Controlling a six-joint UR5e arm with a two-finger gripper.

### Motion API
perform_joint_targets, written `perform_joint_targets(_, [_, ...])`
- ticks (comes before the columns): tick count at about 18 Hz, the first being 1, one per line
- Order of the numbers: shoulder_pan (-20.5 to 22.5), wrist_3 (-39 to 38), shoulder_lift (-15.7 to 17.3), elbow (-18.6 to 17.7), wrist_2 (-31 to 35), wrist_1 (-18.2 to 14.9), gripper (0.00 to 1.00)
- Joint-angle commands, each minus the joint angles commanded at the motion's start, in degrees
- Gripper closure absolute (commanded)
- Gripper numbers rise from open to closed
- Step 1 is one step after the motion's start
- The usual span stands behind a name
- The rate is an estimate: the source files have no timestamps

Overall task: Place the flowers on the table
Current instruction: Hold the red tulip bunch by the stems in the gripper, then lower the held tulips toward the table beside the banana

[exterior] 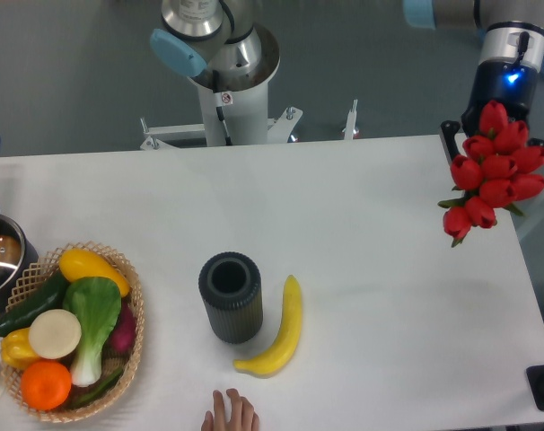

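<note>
Jaws hide behind the red tulips [495,171], so I cannot tell if the gripper [492,121] is clamped on them or apart. Those flowers hang in the air over the right far edge of the white table [371,224], with the buds pointing toward the camera. Lots of bare table lies between them and the black vase [230,296] and banana [281,330].

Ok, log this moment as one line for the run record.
stage: carrying | hand: over right table edge, grip hidden by blooms | flowers: held aloft, not yet down | table: vase, banana, basket present
</note>
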Motion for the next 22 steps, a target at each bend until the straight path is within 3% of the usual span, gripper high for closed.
perform_joint_targets(6, [-0.26, -0.44, 0.09, 0.62, 3.07, -0.09, 0.74])
perform_joint_targets(12, [-1.14, -0.62, 0.79, 0.71, 14.4, -0.18, 0.74])
perform_joint_targets(14, [-3.42, -0.44, 0.88, 0.62, 18.7, -0.18, 0.74])
perform_joint_targets(16, [-6.23, -0.26, 0.09, 0.97, 24.32, 0.0, 0.74])
perform_joint_targets(19, [-10.97, -0.53, -3.77, 4.56, 31.44, -0.09, 0.7])
perform_joint_targets(22, [-13.62, -0.18, -6.59, 5.63, 33.4, 0.0, 0.7])
